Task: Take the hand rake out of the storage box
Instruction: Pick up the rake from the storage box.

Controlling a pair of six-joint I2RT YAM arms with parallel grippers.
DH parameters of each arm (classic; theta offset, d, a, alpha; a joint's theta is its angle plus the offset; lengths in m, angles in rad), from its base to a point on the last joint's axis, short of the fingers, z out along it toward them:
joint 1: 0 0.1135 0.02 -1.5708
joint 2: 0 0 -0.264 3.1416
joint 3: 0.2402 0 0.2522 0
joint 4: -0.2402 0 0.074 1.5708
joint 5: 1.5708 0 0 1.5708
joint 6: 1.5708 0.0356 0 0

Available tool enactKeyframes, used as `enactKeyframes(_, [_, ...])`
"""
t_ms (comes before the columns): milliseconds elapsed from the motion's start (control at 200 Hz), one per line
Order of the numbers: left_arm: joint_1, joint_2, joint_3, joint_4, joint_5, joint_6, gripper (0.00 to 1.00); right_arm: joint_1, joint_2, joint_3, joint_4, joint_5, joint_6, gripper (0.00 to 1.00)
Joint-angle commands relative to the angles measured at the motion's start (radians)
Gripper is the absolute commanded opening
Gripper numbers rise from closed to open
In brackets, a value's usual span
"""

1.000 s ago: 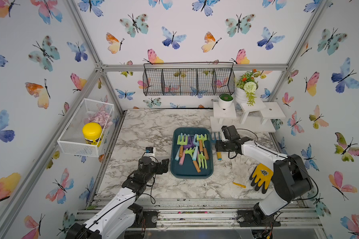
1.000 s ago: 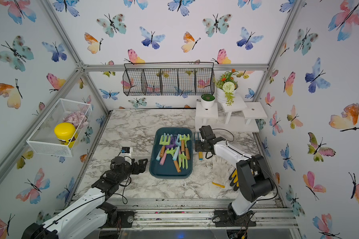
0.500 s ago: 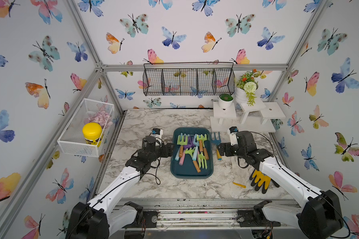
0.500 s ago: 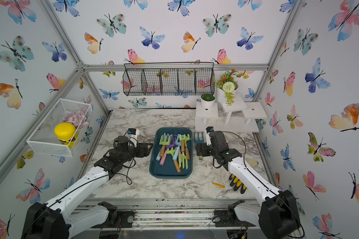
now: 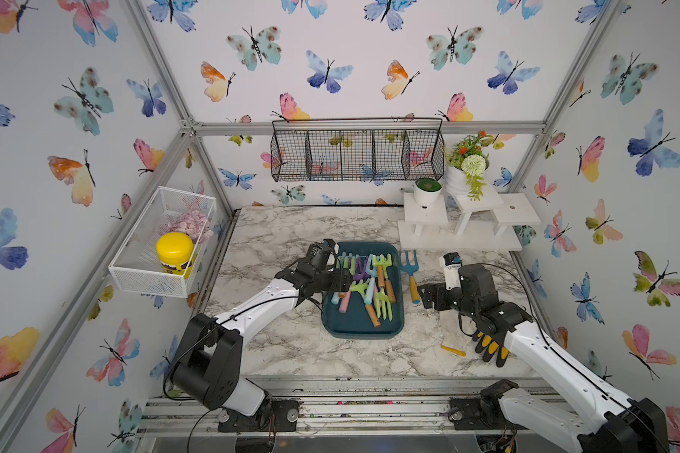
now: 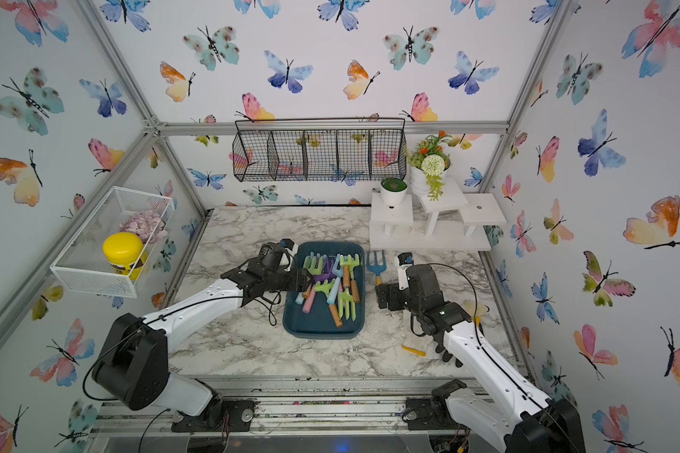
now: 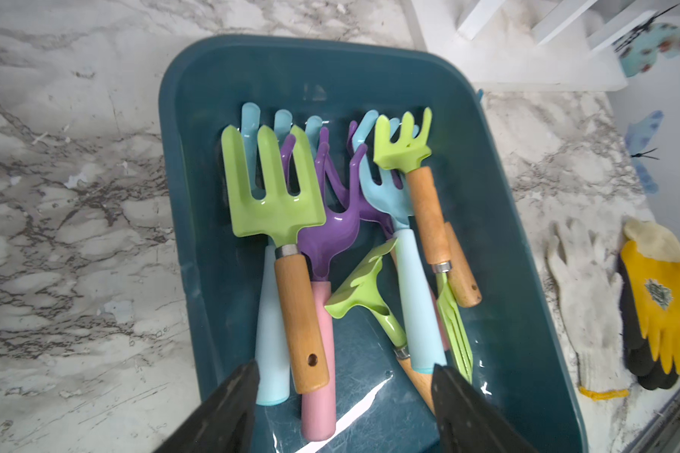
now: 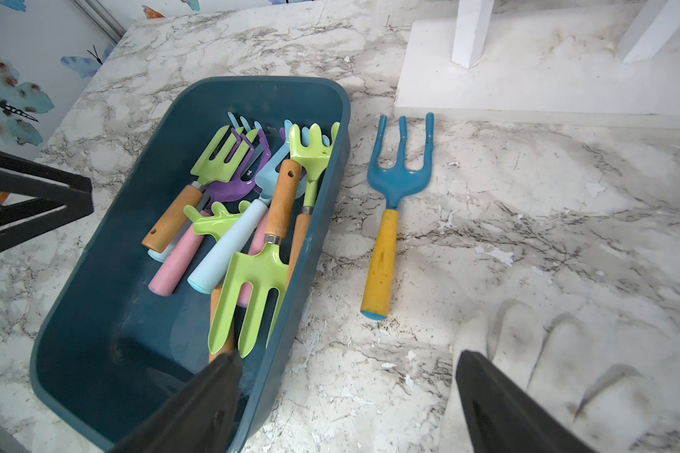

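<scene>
Left wrist view: left gripper [image 7: 345,368] open and empty, green hand rake [image 7: 293,282] lying just ahead of its jaws in the storage box [image 7: 181,117]; closing may also pinch the crowded neighbouring handles [image 7: 318,408].

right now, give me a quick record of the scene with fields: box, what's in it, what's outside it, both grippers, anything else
storage box: dark teal tray on the marble table
contents: pile of hand rakes and forks, overlapping; green, purple and light blue heads
outside: blue fork with yellow handle, flat on the table beside the box, not touching it
left gripper: open, empty, at the pile's handle ends
right gripper: open, empty, beside the box
other: white glove, yellow-black glove
</scene>
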Motion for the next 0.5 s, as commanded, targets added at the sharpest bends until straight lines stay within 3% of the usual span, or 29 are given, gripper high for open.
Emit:
enactKeyframes(0, [-0.013,0.068,0.059,-0.085,-0.086,0.010,0.73,-0.003,-0.016,-0.030,0.031,-0.010,0.003,0.92])
enactKeyframes(115, [-0.018,0.124,0.087,-0.101,-0.108,0.013,0.72,-0.003,-0.021,-0.045,0.048,-0.044,-0.006,0.98])
enactKeyframes(225, [-0.021,0.173,0.103,-0.101,-0.118,0.010,0.68,-0.003,-0.024,-0.046,0.059,-0.093,-0.019,0.98])
enactKeyframes(420, [-0.033,0.243,0.141,-0.096,-0.144,0.007,0.53,-0.003,-0.021,-0.056,0.069,-0.119,-0.025,0.97])
enactKeyframes(496, [-0.033,0.269,0.158,-0.097,-0.146,0.007,0.52,-0.003,-0.024,-0.057,0.070,-0.128,-0.026,0.95])
